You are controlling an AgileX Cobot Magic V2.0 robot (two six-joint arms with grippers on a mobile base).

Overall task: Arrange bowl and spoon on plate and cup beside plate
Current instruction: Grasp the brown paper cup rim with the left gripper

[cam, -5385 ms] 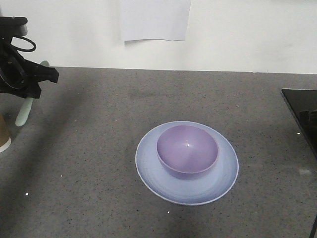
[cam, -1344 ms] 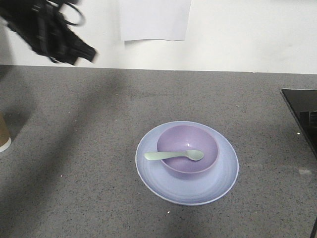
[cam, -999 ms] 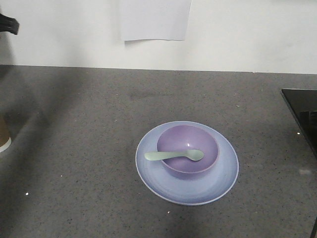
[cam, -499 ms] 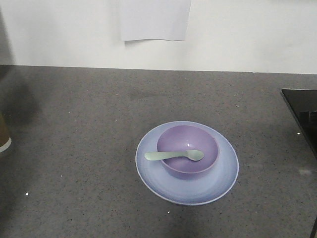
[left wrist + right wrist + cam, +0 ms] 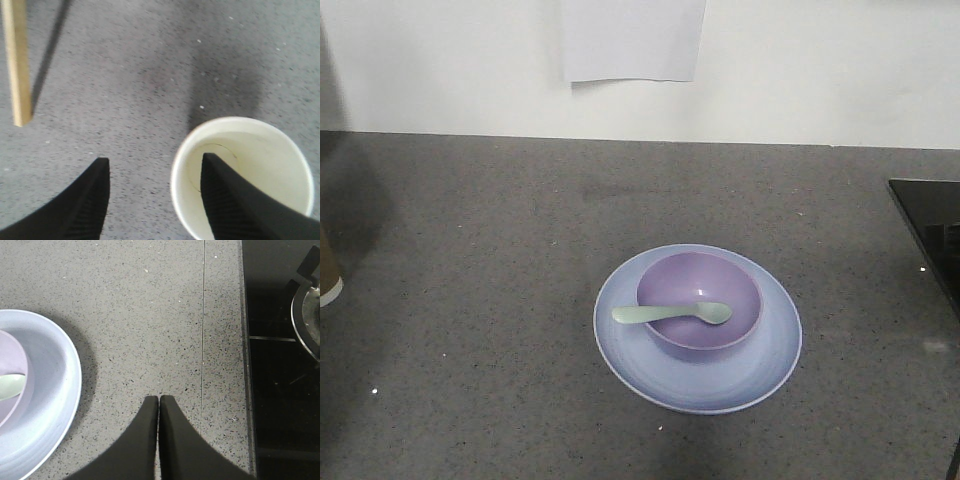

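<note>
The spoon (image 5: 670, 314) has moved from the left arm's grip at the upper left of the front view into the bowl (image 5: 700, 298). It now lies across the bowl, with its handle sticking out over the left rim. The arm itself has since left that view. The bowl sits in the middle of the plate (image 5: 650, 375), so I judge the plate half of the job done.

That leaves the cup (image 5: 250, 170), and it is well apart from the plate. In the front view only a sliver of it shows at the far left edge, upright on the grey counter (image 5: 500, 230).

My left gripper (image 5: 154, 159) looks down on the cup with its jaws spread wide and holding nothing. In the wrist view the cup's white mouth fills the lower right. One finger sits over that opening while the other is off to the left above bare counter (the near rim falls between them). I can't tell how high above the rim I am.

The right gripper (image 5: 159, 398) has its jaws pressed together, empty, over bare counter between the plate's rim and the black hob (image 5: 280, 390).

The step in hand is the cup pickup. The next move calls for shifting the left gripper toward the frame's right — enough to straddle the whole cup — then descending and closing gently so the paper wall doesn't crush.
</note>
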